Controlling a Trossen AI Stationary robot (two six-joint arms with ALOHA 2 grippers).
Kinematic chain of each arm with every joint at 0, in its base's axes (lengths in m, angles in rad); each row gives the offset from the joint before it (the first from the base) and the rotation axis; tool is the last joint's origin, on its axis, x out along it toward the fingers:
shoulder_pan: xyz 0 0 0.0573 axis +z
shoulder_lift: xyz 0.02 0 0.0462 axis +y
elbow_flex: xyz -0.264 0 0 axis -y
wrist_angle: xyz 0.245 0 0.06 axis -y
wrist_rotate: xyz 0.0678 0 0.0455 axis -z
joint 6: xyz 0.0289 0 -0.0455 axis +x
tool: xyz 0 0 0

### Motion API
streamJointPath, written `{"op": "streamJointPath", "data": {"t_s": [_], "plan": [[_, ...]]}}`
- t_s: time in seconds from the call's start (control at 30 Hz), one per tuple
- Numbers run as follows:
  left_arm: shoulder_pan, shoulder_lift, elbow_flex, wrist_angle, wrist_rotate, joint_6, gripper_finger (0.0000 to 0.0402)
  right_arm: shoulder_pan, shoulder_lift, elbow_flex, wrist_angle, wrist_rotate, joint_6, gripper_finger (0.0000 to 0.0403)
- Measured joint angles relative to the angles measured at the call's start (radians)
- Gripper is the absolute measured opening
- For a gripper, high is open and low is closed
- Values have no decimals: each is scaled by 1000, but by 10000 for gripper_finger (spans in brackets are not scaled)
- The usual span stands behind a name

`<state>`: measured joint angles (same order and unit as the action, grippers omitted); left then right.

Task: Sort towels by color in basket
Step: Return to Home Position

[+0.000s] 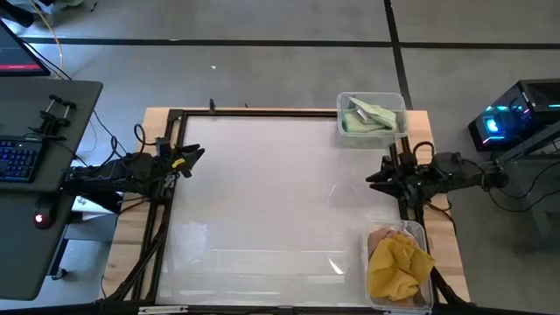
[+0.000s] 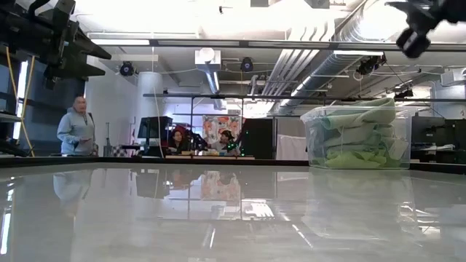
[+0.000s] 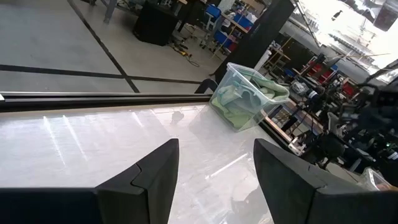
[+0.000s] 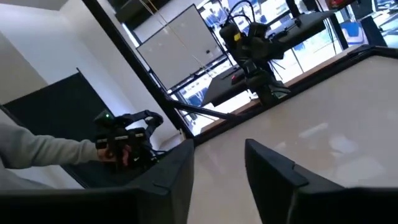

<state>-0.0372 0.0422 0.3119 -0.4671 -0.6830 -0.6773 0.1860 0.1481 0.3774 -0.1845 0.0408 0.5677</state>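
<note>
Pale green towels (image 1: 369,116) lie piled in a clear basket (image 1: 343,133) at the table's far right; they also show in the low view (image 2: 354,138) and the left wrist view (image 3: 244,99). Mustard yellow towels (image 1: 398,267) and a peach-pink one (image 1: 381,237) lie in a second clear basket (image 1: 421,231) at the near right. My left gripper (image 1: 199,156) is open and empty at the table's left edge. My right gripper (image 1: 371,179) is open and empty at the right edge, between the two baskets.
A white glossy table top (image 1: 271,201) spreads between the arms inside a black frame (image 1: 254,111). A desk with a keyboard (image 1: 17,162) stands left of the table. People show in the room beyond in the low view (image 2: 76,127).
</note>
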Motion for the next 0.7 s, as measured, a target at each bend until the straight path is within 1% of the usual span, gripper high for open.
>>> {"op": "streamJointPath", "data": {"t_s": [0.1, 0.2, 0.33, 0.37, 0.53, 0.7], "plan": [[0, 0, 0, 0, 0, -1, 195, 0, -78, -98, 43, -1, 0, 104], [0, 0, 0, 0, 0, -2, 195, -2, -132, -187, 121, -1, -21, 66], [0, 0, 0, 0, 0, -2, 195, -22, -143, -274, 195, 3, -37, 13], [0, 0, 0, 0, 0, -2, 195, -32, -140, -291, 210, 4, -42, 7], [0, 0, 0, -2, 0, -2, 195, -100, -144, -341, 229, 0, -50, 6], [0, 0, 0, -5, 0, -1, 195, -166, -143, -368, 223, -39, -67, 2]]}}
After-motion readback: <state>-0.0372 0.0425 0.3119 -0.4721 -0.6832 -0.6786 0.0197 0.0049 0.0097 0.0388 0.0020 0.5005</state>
